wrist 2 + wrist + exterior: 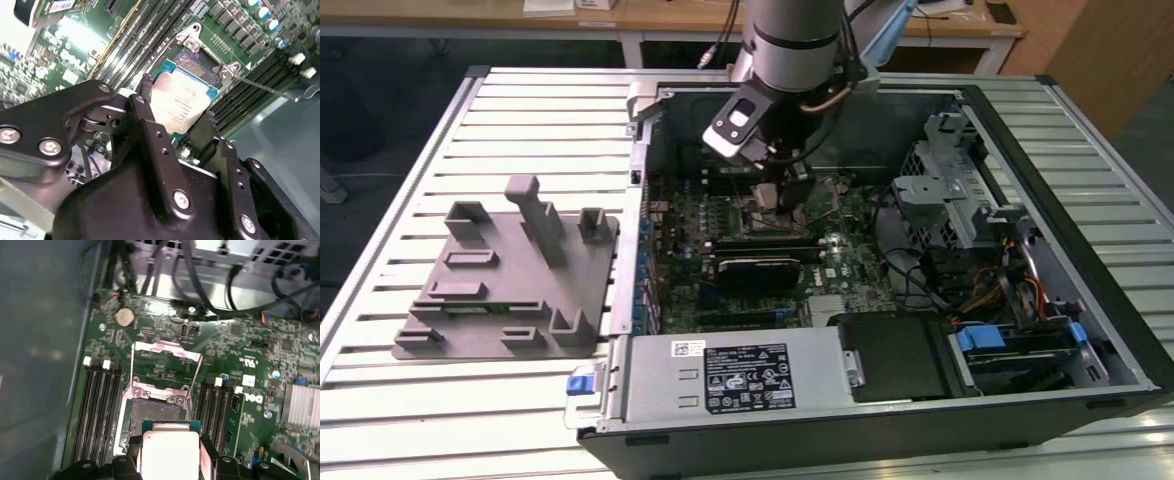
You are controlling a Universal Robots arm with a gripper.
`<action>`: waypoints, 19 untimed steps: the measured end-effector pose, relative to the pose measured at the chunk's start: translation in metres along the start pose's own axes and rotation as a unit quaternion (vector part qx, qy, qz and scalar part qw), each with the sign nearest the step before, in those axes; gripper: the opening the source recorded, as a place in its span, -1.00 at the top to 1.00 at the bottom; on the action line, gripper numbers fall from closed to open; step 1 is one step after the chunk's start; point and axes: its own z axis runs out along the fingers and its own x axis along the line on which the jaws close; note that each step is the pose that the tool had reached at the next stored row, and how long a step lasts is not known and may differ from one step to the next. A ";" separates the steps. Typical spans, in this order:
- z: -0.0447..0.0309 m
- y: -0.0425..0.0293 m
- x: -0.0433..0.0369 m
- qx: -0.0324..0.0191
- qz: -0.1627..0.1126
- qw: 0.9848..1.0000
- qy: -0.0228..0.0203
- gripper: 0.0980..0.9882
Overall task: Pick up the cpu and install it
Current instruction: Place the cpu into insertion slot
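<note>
While the pincer [177, 101] pinches the cpu [186, 95] by two opposite edges, the chip hangs low over the open socket [196, 61] on the green board [225, 340], inside the computer case [720, 445] on the bench [520, 110]. Contact with the socket: cannot tell. In the first wrist view the chip covers only part of the socket; hinged frame [165, 346] thrown back.

Risks, as I judge:
- chip set down skewed, bending the contacts
- chip sliding in the grip
- a finger catching the lever rod [265, 89]

Writing: faint print on the chip's lid, white lettering on the board, a white label [747, 375] on the power supply [654, 385]. None copied here.
</note>
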 end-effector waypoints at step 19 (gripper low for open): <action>0.0182 0.0010 0.0032 -0.001 0.075 0.997 -0.005 0.00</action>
